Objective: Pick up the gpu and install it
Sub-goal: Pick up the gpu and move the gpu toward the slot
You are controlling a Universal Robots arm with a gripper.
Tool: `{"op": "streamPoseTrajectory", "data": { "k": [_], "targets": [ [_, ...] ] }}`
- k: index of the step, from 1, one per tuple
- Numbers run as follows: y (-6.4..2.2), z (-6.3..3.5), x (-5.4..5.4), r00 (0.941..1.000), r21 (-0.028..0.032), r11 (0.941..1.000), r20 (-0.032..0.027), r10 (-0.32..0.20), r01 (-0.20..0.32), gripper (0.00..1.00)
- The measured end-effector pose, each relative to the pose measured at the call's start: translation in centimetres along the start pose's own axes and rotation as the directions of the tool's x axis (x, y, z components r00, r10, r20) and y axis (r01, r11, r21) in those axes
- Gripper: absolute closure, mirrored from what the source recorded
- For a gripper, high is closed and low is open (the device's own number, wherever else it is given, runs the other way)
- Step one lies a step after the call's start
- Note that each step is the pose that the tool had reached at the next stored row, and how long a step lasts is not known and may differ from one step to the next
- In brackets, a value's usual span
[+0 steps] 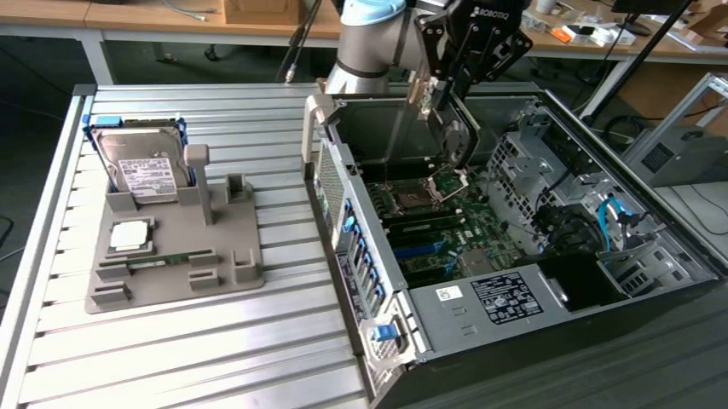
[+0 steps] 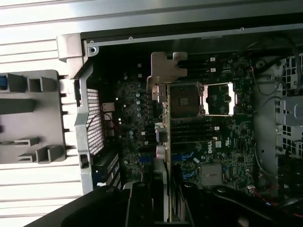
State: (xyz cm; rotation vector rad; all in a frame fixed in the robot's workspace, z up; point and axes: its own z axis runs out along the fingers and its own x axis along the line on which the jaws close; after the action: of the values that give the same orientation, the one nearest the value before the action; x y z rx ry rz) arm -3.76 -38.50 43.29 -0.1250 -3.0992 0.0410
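Silver-bracketed gpu (image 2: 165,71), pinched in gripper (image 2: 163,201), hangs above motherboard (image 2: 137,113); any tilt or offset could seat it crooked and scrape board components.

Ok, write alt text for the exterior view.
The robot arm's gripper holds the gpu upright over the open computer case on the exterior view's right. At that view's left, a grey holder on the slatted table carries a hard drive and a memory stick.
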Motion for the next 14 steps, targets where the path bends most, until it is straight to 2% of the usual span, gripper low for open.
{"op": "streamPoseTrajectory", "data": {
  "k": [14],
  "targets": [
    [0.24, 0.58, -2.8, 1.0, 0.0073, 1.0, 0.0005, 0.0, 0.0, 0.73]
  ]
}}
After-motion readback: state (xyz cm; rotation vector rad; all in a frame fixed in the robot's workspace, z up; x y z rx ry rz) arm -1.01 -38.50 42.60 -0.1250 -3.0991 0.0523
